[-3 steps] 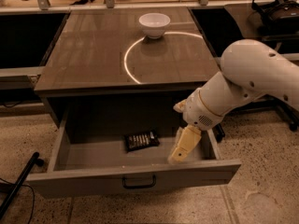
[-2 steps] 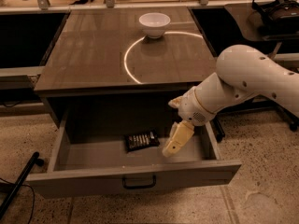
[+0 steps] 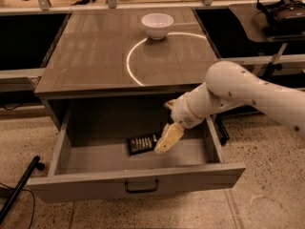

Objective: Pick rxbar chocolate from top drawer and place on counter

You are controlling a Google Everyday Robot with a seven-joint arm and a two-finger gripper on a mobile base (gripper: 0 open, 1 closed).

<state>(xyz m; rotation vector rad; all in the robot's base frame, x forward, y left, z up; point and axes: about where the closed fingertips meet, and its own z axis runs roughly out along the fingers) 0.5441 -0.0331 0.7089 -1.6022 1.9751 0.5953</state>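
The top drawer (image 3: 138, 182) is pulled open below the counter (image 3: 95, 56), its grey front panel carrying a black handle (image 3: 142, 187). The rxbar chocolate (image 3: 142, 143), a dark flat wrapper, lies on the drawer floor near the middle. My gripper (image 3: 167, 140) reaches down into the drawer from the right on a white arm (image 3: 238, 92). Its pale tip sits right beside the bar's right end and overlaps its edge.
A white bowl (image 3: 157, 25) stands at the back of the counter, on the bright arc line (image 3: 131, 63). A side table with a black headset (image 3: 283, 11) is at the far right. A black pole (image 3: 19, 187) lies on the floor at the lower left.
The gripper has moved left inside the drawer, from near the right wall to the bar's right end. The bar has not moved.
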